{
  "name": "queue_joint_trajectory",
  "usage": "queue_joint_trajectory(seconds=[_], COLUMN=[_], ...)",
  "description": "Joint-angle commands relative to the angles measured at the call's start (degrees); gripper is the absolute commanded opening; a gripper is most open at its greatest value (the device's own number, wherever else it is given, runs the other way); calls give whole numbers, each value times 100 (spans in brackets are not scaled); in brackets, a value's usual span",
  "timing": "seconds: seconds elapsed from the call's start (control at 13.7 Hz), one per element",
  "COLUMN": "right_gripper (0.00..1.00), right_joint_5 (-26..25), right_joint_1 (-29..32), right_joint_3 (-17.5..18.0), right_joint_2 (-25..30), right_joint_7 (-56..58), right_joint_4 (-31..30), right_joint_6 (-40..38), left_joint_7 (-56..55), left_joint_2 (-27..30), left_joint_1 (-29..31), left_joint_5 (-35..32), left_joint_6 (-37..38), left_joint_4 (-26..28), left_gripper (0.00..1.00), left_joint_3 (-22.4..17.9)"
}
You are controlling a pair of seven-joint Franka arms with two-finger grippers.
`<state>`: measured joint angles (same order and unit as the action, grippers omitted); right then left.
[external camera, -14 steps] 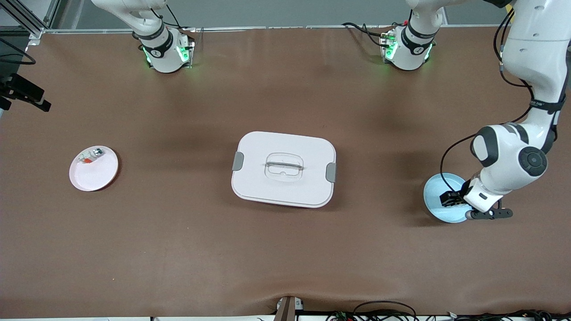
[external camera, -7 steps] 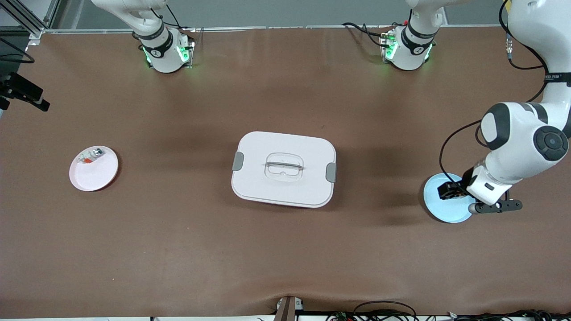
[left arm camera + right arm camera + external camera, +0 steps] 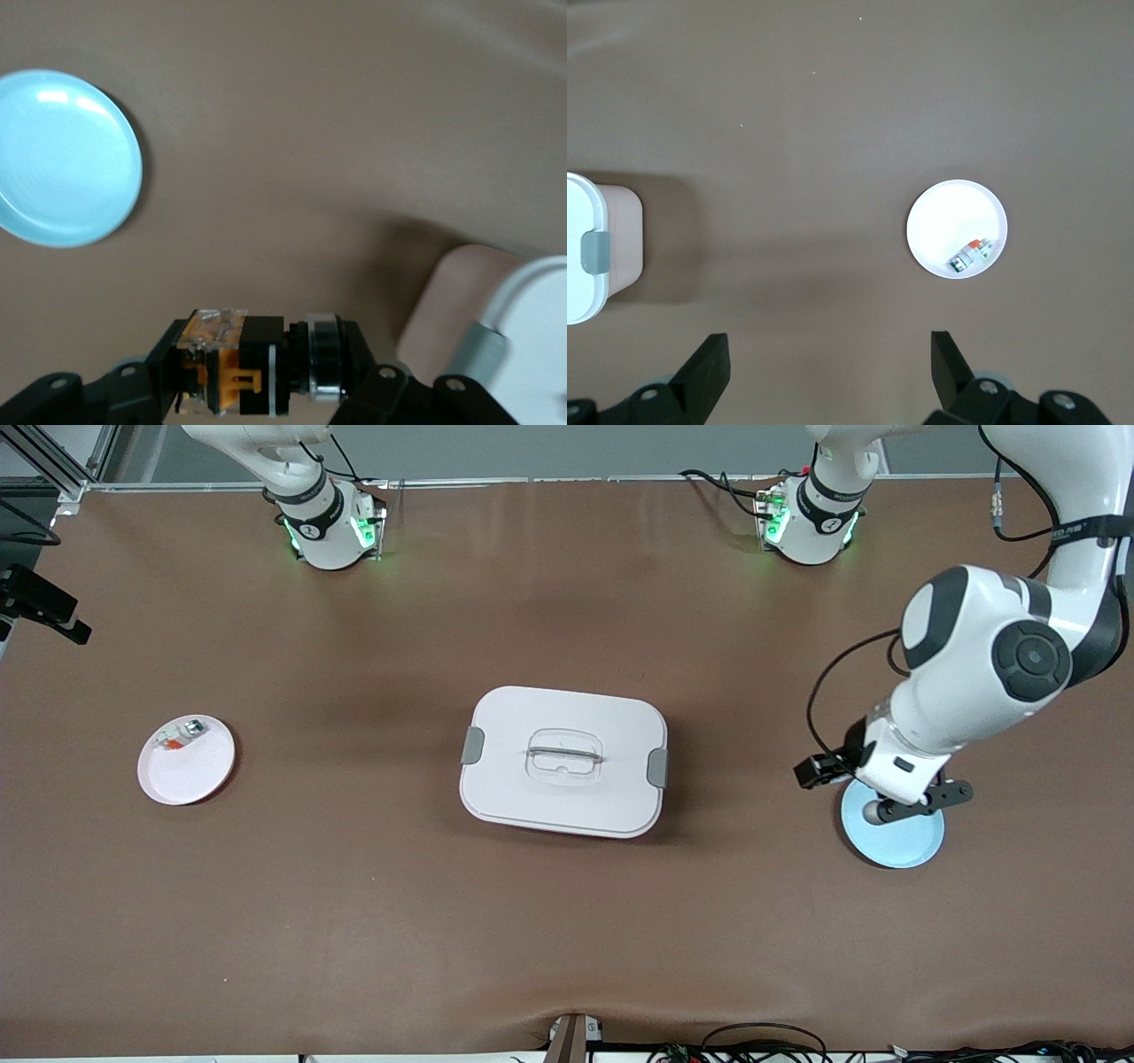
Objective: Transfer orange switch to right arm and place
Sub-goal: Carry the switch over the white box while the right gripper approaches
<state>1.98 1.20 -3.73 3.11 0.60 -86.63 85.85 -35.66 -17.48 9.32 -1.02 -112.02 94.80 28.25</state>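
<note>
Two jaws of the left gripper (image 3: pixel 257 372) clench the orange switch (image 3: pixel 232 361) in the air, over bare table (image 3: pixel 753 779) beside the blue plate's (image 3: pixel 904 846) rim. Right gripper (image 3: pixel 828 363) waits, jaws spread, above open table near the pink plate (image 3: pixel 943 226).

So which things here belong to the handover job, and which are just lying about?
In the job:
- orange switch, clamped in the left pincer above the table beside the blue plate
- right pincer, open, waiting

Lying about:
- white lidded box
- pink plate with a small white-and-silver part
</note>
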Motion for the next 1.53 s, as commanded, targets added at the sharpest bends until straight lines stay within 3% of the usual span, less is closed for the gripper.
queue_joint_trajectory(seconds=[0.0,0.15,0.29,0.58,0.88,1.17,1.32,1.46], right_gripper=[100,100,100,100,100,100,100,100], right_joint_5=[84,206,653,1671,2700,3580,4080,4153], right_joint_1=[56,55,47,29,-198,-769,-1033,-1393], right_joint_3=[39,48,40,48,75,83,83,110], right_joint_2=[-3,6,6,23,383,945,981,981], right_joint_7=[90,265,266,160,-252,-885,-938,-1139], right_joint_4=[-55,-187,-213,-678,-1574,-2760,-3051,-3280], right_joint_6=[-42,-104,-86,36,834,2038,2408,2952], left_joint_7=[-957,-1844,-2635,-4664,-6177,-7304,-7665,-7920], left_joint_2=[-27,-62,-115,-509,-1036,-1389,-1556,-1731], left_joint_1=[17,-35,-201,-983,-1572,-2091,-2337,-2566], left_joint_5=[416,681,935,1446,1455,1464,1464,1464], left_joint_6=[295,295,295,286,15,-785,-1093,-1348], left_joint_4=[-365,-566,-795,-1488,-2096,-2141,-2228,-2369], left_gripper=[0,0,0,0,0,0,0,0], left_joint_3=[434,776,962,971,963,963,963,963])
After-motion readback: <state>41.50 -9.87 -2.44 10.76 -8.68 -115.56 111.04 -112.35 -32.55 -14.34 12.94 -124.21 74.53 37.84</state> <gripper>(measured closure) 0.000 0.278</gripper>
